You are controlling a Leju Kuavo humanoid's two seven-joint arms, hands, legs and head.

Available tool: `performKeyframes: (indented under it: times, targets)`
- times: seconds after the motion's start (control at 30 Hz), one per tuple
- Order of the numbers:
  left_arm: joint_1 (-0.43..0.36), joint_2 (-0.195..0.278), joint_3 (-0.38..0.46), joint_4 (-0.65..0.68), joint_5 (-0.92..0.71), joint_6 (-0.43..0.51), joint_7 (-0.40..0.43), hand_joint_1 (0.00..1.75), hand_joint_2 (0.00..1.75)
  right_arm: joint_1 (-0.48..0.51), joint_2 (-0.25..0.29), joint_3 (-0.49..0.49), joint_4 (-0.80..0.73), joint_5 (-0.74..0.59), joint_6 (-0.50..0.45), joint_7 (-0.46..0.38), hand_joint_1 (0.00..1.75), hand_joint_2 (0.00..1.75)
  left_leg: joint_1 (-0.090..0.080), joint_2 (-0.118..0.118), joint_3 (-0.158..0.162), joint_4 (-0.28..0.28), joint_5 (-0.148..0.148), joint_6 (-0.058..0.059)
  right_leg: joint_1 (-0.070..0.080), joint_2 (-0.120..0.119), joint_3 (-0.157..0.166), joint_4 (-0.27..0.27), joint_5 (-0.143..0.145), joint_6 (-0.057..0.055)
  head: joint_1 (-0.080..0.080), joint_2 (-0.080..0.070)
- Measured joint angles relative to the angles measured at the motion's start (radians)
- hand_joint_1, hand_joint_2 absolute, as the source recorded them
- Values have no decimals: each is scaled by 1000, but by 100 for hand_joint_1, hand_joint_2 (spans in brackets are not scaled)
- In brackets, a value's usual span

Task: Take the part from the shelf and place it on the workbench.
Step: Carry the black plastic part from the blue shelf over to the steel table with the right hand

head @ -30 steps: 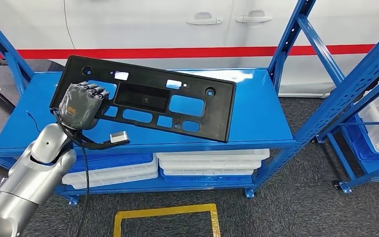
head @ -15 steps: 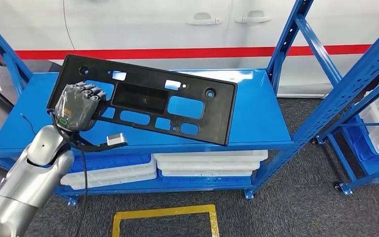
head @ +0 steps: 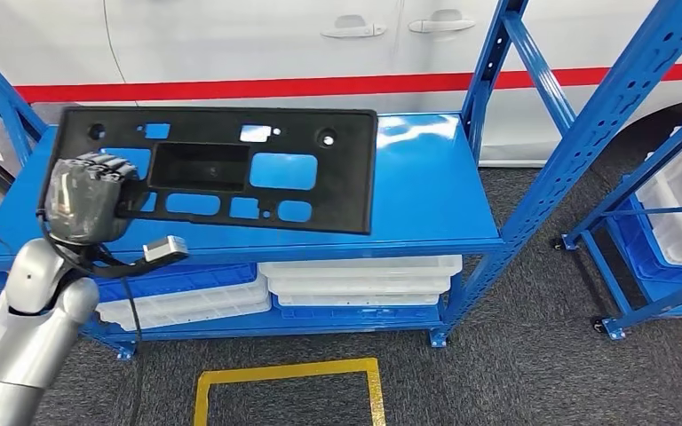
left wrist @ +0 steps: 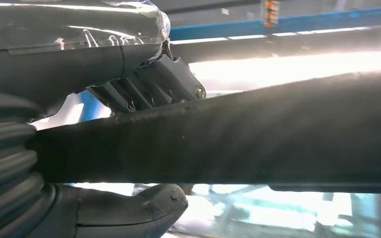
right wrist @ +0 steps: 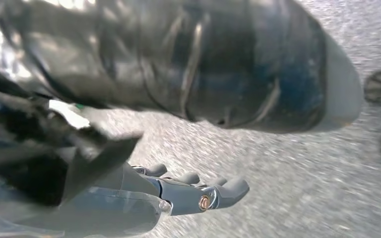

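Black plastic panel, the part named in the task, is hanging in the head view over the blue top deck of the shelf, gripped at 1 end only. Its long axis is running nearly level across the picture, from the left hand at its left end out toward the robot's right, so almost the whole length is reaching away from the grip as an unsupported overhang. Whether its lower edge is touching the deck or riding just above it is hard to tell from this angle.

That hand is wrapping the panel's left end, with dark fingers curling over the front face beside the cut-out windows. In the left wrist view the panel's edge is crossing the picture as a thick dark bar, with the fingers lying against 1 face and the thumb lying on the other, so the hand is clamping the panel between them.

The right hand is showing in the right wrist view over grey carpet, fingers loosely extended and slightly apart, holding nothing and touching nothing. The left arm is therefore the only 1 carrying the part.

As a judgement, the coming move turns on that long overhang: swinging the panel away will be sweeping its far end past the blue upright, and the 1-ended grip may let it droop or twist.
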Motion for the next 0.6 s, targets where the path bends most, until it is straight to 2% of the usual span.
performKeyframes:
  times: [0.07,0.13,0.17,0.2,0.23,0.27,0.3,0.33,0.37,0.4,0.43,0.47,0.5,0.53,0.57,0.6]
  targets:
    - [5,11,17,-18,2,0,-4,175,175,12,2,-9,1,-3,1,-1,0,0,-7,4,11,-33,6,1,-5,-2,-1,-7,14,11,0,0]
    - [20,20,36,-44,-1,0,-13,175,175,21,0,-17,1,-7,3,0,0,0,-7,7,6,-51,31,2,-8,-2,-1,-17,28,25,0,0]
    - [31,24,47,-60,-3,1,-20,175,175,25,0,-20,1,-9,3,0,0,0,-4,9,3,-62,46,6,-8,-1,-5,-11,14,29,0,0]
    - [43,25,58,-74,-4,1,-27,175,175,29,-1,-23,1,-11,4,0,0,0,0,12,-3,-72,62,10,-8,0,-14,9,-18,34,0,0]
    - [56,25,69,-88,-4,1,-35,175,175,34,-2,-25,1,-13,3,0,0,0,2,14,-12,-77,76,13,-10,0,-26,52,-67,37,0,0]
    - [69,25,81,-103,-3,1,-42,175,175,40,-3,-29,1,-15,2,1,0,0,3,13,-26,-78,87,15,-11,-1,-41,110,-119,42,0,0]
    - [83,26,93,-116,-2,1,-49,175,175,44,-4,-32,1,-17,2,1,0,0,4,13,-40,-76,97,13,-14,0,-53,173,-156,47,0,0]
    - [98,26,105,-128,-2,1,-55,175,175,48,-4,-35,1,-20,2,1,0,0,4,14,-56,-73,107,11,-18,-1,-56,223,-170,52,0,0]
    - [110,26,116,-138,-3,1,-60,175,175,50,-5,-38,1,-22,3,1,0,0,5,14,-71,-68,115,8,-22,-1,-47,246,-162,57,0,0]
    - [120,26,125,-146,-3,1,-63,175,175,52,-5,-40,1,-23,3,1,0,0,7,14,-88,-60,122,4,-26,-1,-20,233,-137,61,0,0]
    - [127,26,133,-154,-4,1,-65,175,175,53,-6,-41,1,-23,3,1,0,0,9,14,-104,-51,127,-1,-29,-1,25,185,-112,65,0,0]
    - [132,27,141,-162,-3,1,-66,175,175,53,-7,-42,1,-24,3,1,0,0,10,14,-119,-40,132,-6,-31,-1,78,115,-106,67,0,0]
    - [136,27,150,-171,-3,1,-69,175,175,53,-8,-43,1,-25,2,1,0,0,10,13,-131,-30,136,-12,-30,1,123,51,-110,64,0,0]
    - [140,27,157,-179,-2,1,-73,175,175,54,-8,-44,1,-27,2,1,0,0,10,13,-138,-23,141,-18,-28,3,154,3,-120,59,0,0]
    - [144,28,164,-187,0,2,-77,175,175,56,-9,-46,1,-29,2,2,0,0,10,12,-142,-20,147,-25,-24,5,164,-20,-130,51,0,0]
    - [151,28,170,-193,2,2,-81,175,175,59,-9,-49,1,-31,2,2,0,0,10,12,-142,-21,155,-32,-21,7,161,-22,-126,41,0,0]
